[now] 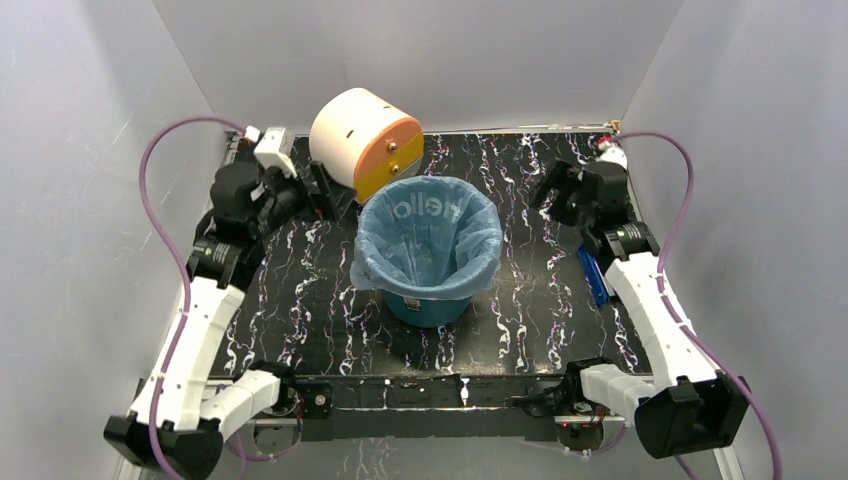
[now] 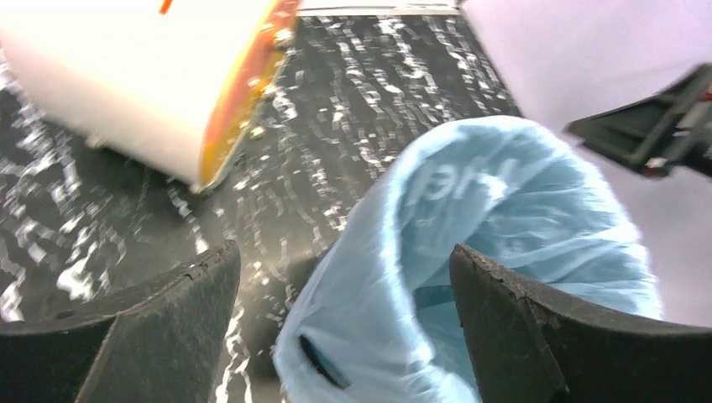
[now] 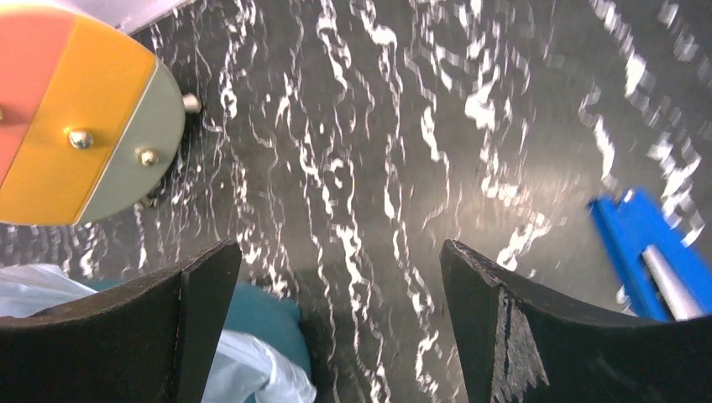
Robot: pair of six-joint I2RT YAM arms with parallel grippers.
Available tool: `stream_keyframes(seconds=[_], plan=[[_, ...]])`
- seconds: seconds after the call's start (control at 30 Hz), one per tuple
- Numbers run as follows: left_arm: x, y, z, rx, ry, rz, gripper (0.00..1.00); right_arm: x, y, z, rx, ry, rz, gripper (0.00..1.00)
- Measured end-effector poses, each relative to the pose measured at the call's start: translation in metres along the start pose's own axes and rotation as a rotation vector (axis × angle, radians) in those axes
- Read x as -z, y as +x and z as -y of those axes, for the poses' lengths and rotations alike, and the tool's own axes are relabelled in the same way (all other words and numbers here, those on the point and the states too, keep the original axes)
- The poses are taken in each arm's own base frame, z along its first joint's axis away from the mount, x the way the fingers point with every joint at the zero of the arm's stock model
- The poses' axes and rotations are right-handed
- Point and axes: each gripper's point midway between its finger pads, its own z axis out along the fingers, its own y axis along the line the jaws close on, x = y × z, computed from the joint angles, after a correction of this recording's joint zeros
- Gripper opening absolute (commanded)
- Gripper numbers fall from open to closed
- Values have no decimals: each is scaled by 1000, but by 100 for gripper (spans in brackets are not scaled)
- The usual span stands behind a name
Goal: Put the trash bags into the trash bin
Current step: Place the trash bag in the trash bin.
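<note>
The teal trash bin stands upright at the middle of the table. The pale blue trash bag lines it, with its mouth folded out over the rim and white "hello" lettering on the far inner wall. My left gripper hangs open to the left of the bin, apart from it. In the left wrist view the bag fills the space ahead of the open left gripper, untouched. To the right of the bin my right gripper is open and holds nothing. Its view shows the bin's side and bag hem beside the left finger.
A cream and orange drum-shaped box lies just behind the bin, close to the left gripper, and shows in both wrist views. A small dark blue flat object lies by the right arm. White walls enclose the black marbled table.
</note>
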Motion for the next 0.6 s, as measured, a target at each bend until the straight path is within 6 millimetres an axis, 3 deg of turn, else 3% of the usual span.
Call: stream_keyframes(seconds=[0.07,0.17,0.23,0.27,0.33,0.43,0.6], plan=[[-8,-12,21,-28,85,-19,92,-2,24,15,-88,-6,-61,99],[-26,-13,66,-96,215,-76,93,-2,58,17,-167,-59,-138,99],[-38,5,109,-167,315,-149,93,-3,84,17,-200,-94,-189,99],[-44,17,128,-203,355,-188,93,-2,108,20,-224,-108,-247,99],[-51,47,154,-271,410,-272,93,-1,125,21,-244,-121,-294,99],[-62,85,161,-333,410,-385,93,3,148,19,-278,-158,-354,99],[-77,137,148,-418,349,-546,94,8,152,5,-313,-239,-389,99]])
